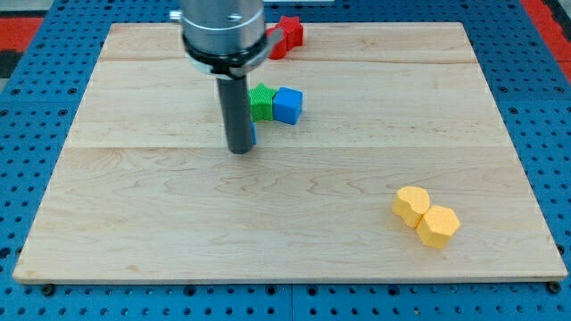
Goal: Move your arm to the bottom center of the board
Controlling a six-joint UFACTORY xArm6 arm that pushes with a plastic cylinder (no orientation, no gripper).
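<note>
Two yellow blocks (426, 217), touching, lie nearest the camera, well to view's right & below my tip (240, 150). No fingers on this rig, just a rod. Green block (260, 102) & blue cube (288, 104) sit just up-right of tip. Target, board (268, 254) bottom center, lies straight toward view's bottom, slightly right.
</note>
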